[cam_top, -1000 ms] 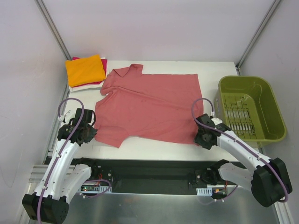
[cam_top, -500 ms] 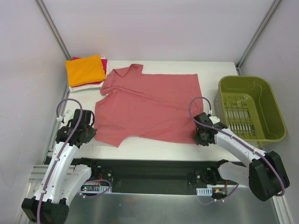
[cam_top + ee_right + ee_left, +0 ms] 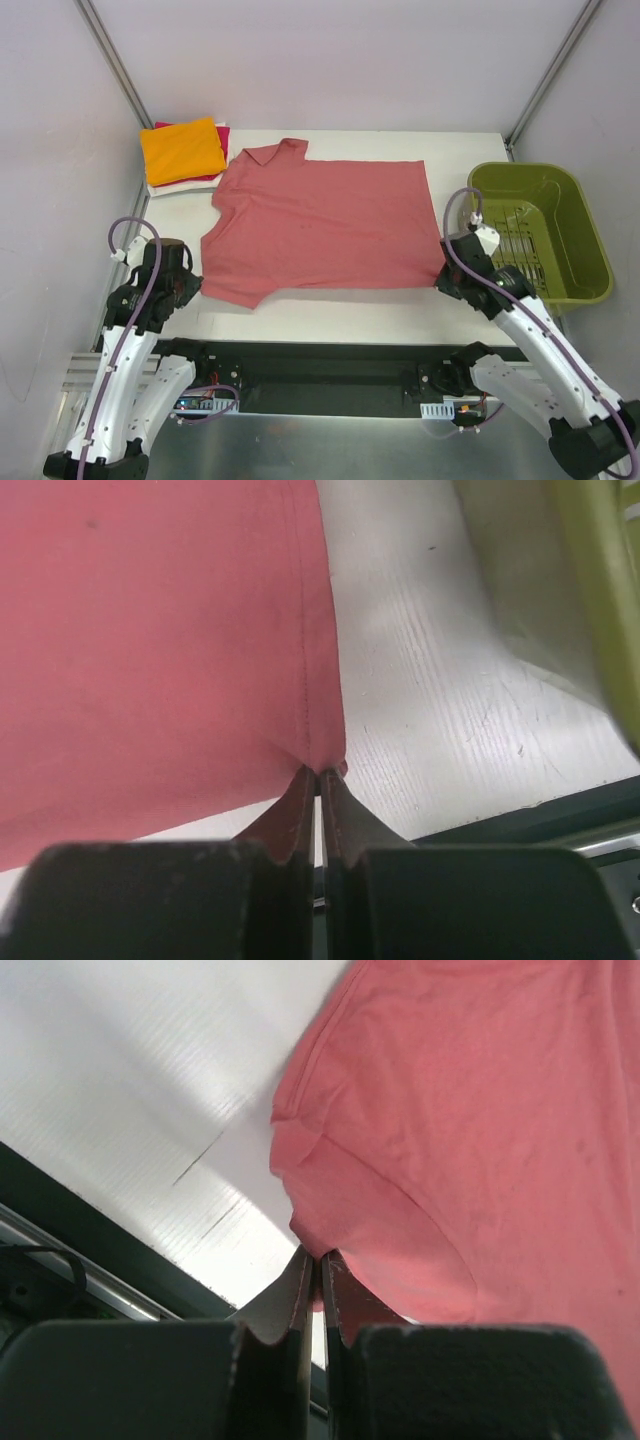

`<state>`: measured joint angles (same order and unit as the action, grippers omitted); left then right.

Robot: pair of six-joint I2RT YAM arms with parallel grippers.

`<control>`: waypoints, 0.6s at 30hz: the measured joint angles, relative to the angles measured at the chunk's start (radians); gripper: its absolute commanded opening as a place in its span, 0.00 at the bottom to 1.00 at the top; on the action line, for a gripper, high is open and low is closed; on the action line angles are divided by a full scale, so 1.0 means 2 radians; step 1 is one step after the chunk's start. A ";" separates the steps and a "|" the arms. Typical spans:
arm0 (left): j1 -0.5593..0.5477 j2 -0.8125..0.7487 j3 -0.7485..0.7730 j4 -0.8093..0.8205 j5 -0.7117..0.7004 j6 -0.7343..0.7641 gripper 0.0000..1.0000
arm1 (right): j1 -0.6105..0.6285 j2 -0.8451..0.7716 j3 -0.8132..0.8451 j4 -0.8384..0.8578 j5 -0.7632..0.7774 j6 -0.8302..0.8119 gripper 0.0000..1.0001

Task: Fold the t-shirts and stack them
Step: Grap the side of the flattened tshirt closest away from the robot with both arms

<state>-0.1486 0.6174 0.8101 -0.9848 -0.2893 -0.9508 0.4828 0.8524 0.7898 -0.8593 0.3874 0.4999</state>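
**Ana:** Where is the big shirt sitting right now?

**Ben:** The salmon-red t-shirt (image 3: 320,225) is spread open over the middle of the table (image 3: 330,308), its near edge lifted. Its collar is pointing to the far left, one short sleeve is reaching toward the near left, and the hem is running down the right side, just beside the basket (image 3: 592,255).

**Ana:** And what are the arms doing with it?

**Ben:** Each is pinching a near corner. The left gripper (image 3: 318,1258) is clamping fully closed on the edge of the sleeve, with a small lip of cloth bunching at its tips. The right gripper (image 3: 320,772) is closing tight on the near hem corner, and the stitched edge is running straight into its jaws.

**Ana:** Why those two spots?

**Ben:** I'm guessing they are holding the ends of the near edge so that the cloth is held taut between them. With both corners gripped, the whole near side could be carried over in one piece rather than crumpling.

**Ana:** So the fold isn't made yet?

**Ben:** No, the shirt is looking open and nearly smooth, so I'm reading this as the start of a fold.

**Ana:** Where is the stack waiting?

**Ben:** At the far left corner, near the collar — an orange shirt (image 3: 182,150) is sitting on top, a magenta shirt (image 3: 223,133) is peeking out behind it, and a white shirt (image 3: 158,187) is lying underneath. It is sitting close enough to take this shirt next.
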 measured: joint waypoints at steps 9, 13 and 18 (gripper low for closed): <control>0.000 -0.047 -0.015 -0.063 0.054 -0.018 0.00 | 0.000 -0.039 -0.061 -0.080 -0.042 -0.005 0.00; 0.000 -0.083 -0.035 -0.093 0.082 -0.034 0.00 | 0.000 -0.054 -0.068 -0.100 -0.057 -0.006 0.01; 0.000 -0.075 -0.051 -0.082 0.110 -0.041 0.00 | 0.000 -0.032 -0.060 -0.100 -0.057 -0.014 0.01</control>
<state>-0.1486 0.4679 0.7078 -1.1488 -0.0692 -1.0328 0.4820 0.7879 0.6689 -1.0584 0.2729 0.4709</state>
